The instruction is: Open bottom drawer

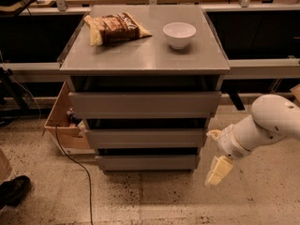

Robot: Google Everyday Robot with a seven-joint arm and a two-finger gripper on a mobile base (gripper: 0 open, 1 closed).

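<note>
The bottom drawer [147, 162] sits shut at the foot of the grey cabinet [140, 60], its narrow front under two wider ones. The claw [218, 171] hangs low just right of it, apart from the panel and holding nothing; it is fully open. This low, side-on position likely suits catching the handle-less front's right edge

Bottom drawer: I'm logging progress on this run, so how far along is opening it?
Done: only the approach; the gripper hangs low, just right of the cabinet, about level with the bottom drawer. In hand: nothing yet; the gripper is apart from the drawer, whose front looks shut, with no inside showing. Left: reach the front, catch it and pull it out.
</note>
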